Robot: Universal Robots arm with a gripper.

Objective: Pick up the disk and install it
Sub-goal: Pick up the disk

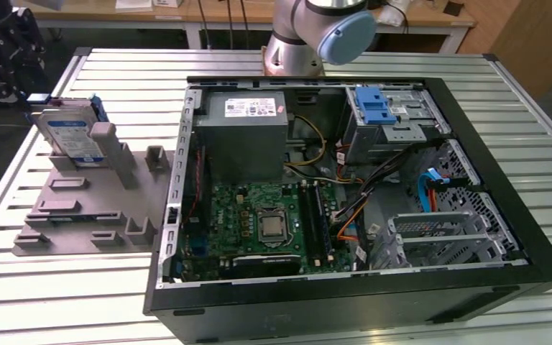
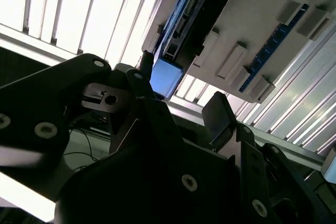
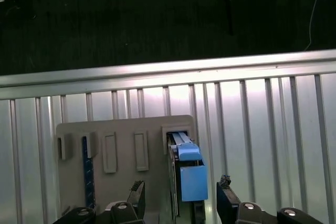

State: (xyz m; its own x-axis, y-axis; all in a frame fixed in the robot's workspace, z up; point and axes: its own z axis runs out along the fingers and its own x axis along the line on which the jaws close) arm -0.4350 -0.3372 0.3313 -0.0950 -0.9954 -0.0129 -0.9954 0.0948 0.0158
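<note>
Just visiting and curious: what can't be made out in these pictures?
Exterior view: the top edge cuts off the arm; the holder hides part of the disk.
First wrist view: the disk's label, seen edge-on.
Second wrist view: the gripper blocks the foreground.

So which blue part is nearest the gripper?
The disk upright in the grey stand, right under the gripper; the blue latch sits inside the computer case.
</note>
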